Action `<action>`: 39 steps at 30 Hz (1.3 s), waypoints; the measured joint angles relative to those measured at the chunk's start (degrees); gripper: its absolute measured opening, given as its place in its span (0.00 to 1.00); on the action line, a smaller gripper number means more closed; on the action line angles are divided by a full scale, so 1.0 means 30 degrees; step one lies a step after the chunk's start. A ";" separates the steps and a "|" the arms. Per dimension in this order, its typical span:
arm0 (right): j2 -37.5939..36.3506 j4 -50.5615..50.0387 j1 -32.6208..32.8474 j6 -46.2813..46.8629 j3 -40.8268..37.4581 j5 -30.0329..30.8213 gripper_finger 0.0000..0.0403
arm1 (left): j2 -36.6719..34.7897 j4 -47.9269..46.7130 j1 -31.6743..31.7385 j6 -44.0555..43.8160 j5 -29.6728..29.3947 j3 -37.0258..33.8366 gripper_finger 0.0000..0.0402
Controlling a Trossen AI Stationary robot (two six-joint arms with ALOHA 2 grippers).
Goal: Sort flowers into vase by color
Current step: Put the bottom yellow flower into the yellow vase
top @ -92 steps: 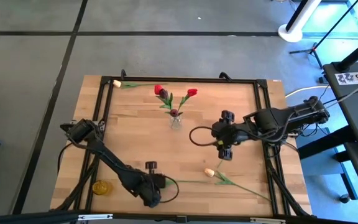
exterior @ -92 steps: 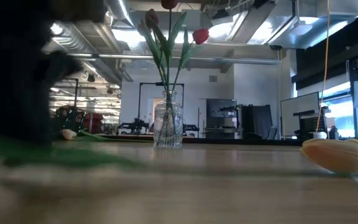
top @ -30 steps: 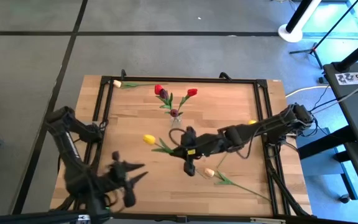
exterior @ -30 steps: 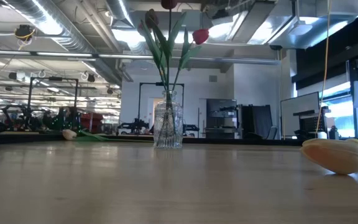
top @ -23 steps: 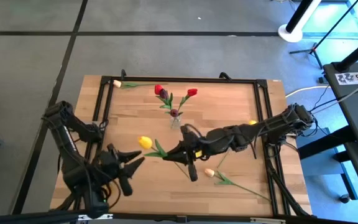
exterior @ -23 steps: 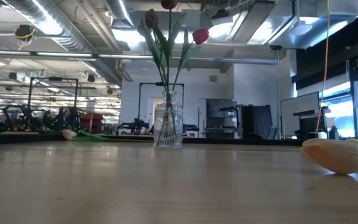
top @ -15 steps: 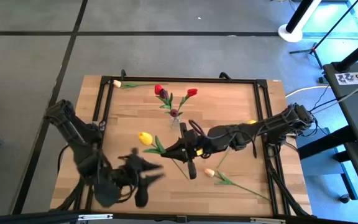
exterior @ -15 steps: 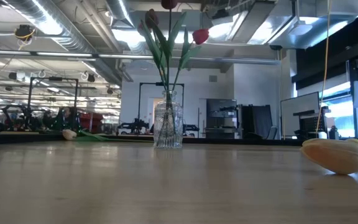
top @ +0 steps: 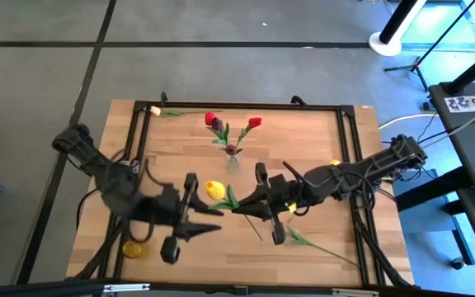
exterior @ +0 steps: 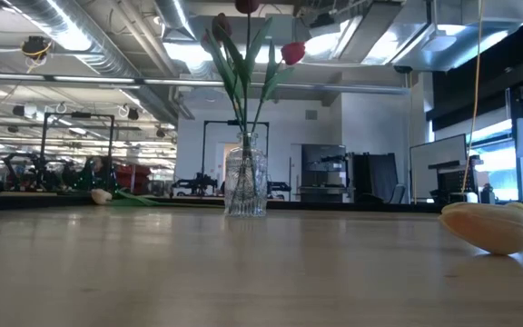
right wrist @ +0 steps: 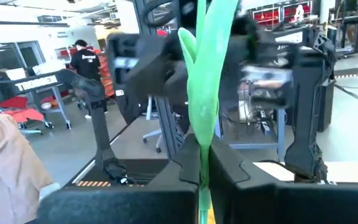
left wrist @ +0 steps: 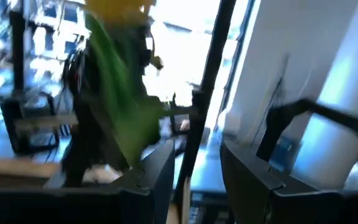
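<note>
My right gripper (top: 250, 206) is raised over the table's middle, shut on a yellow tulip (top: 214, 190) with a green leaf (right wrist: 204, 74). My left gripper (top: 213, 221) is raised to the tulip's left, open and pointing toward it. In its wrist view the tulip's head (left wrist: 117, 6) and leaf are ahead, with nothing between its fingers (left wrist: 160, 180). A glass vase (exterior: 245, 182) stands upright on its base at centre back, holding red and maroon tulips (top: 217, 124) by their stems. My right gripper pinches the yellow tulip's green stem (right wrist: 201, 155) just below the leaf, between its two fingers. The fingers are level and point toward the table's left. The tulip is lifted clear of the table, its head beyond the fingertips and its thin stem end (top: 256, 231) trailing toward the near edge.
A cream tulip (top: 157, 110) lies at the far left corner. Another cream tulip (exterior: 487, 227) lies near the front right, its stem (top: 324, 250) running toward the right. A yellow round thing (top: 134, 250) lies at the near left. A black frame (top: 246, 106) edges the table.
My right gripper has risen and drawn a little toward the table's left with the yellow tulip, which stays clear of the table. My left gripper has come up from the near left edge, tipped level, and swung toward the tulip.
</note>
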 joint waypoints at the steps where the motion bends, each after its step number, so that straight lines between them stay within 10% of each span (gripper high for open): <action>1: 0.0000 -0.0014 0.0124 -0.0002 -0.0007 0.0094 0.02 | -0.0291 0.0516 0.0330 0.0246 0.0584 -0.0421 0.31; 8: -0.0046 0.0293 0.1103 -0.0007 -0.0007 0.1168 0.02 | -0.0770 0.5861 0.2515 0.0287 0.5092 -0.3053 0.31; 20: -0.0430 -0.0470 0.1058 0.0036 -0.0007 0.3665 0.02 | -0.0650 0.6346 0.4883 -0.0110 0.7920 -0.3218 0.31; 39: -0.0430 -0.0370 0.0666 -0.0997 -0.0007 0.4839 0.03 | -0.0504 0.5508 0.5424 0.0163 0.5267 -0.3218 0.31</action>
